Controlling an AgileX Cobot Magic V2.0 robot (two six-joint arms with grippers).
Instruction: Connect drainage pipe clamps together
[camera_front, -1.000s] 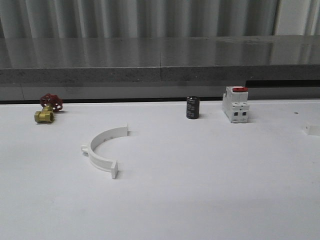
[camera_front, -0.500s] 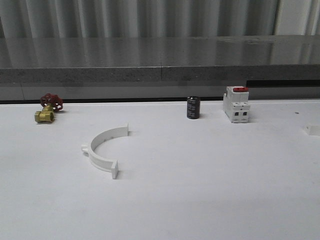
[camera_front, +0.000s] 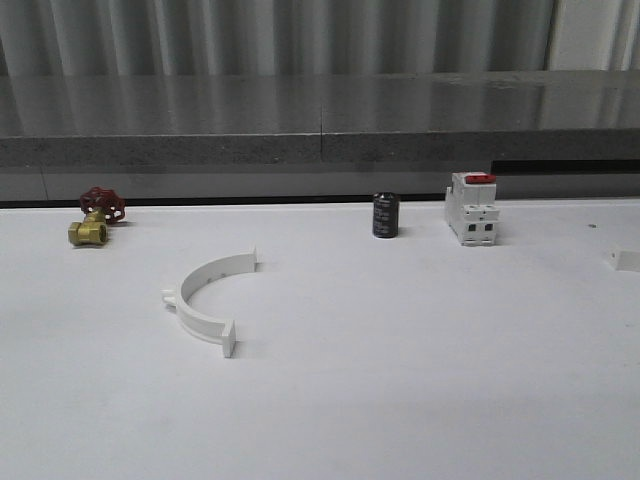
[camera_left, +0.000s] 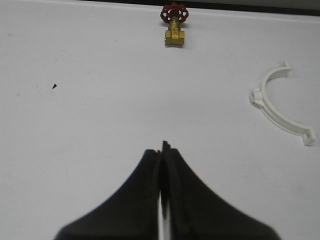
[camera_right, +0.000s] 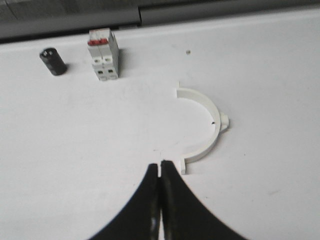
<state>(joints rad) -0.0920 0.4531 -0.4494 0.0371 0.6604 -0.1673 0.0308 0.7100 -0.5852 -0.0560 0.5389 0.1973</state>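
One white half-ring clamp (camera_front: 205, 325) lies flat on the white table, left of centre, its open side facing right. It also shows in the left wrist view as clamp (camera_left: 272, 111), well off to one side of my left gripper (camera_left: 162, 150), which is shut and empty above bare table. A second half-ring clamp (camera_right: 214, 137) lies just beyond my right gripper (camera_right: 160, 165). That gripper is shut with nothing in it, and the clamp's near end tab lies close beside its fingertips. A small white piece (camera_front: 627, 261) at the front view's right edge may be that clamp's end.
A brass valve with a red handwheel (camera_front: 95, 218) stands at the back left. A black cylinder (camera_front: 386, 215) and a white red-topped breaker (camera_front: 472, 208) stand at the back right of centre. A grey ledge (camera_front: 320, 148) runs behind the table.
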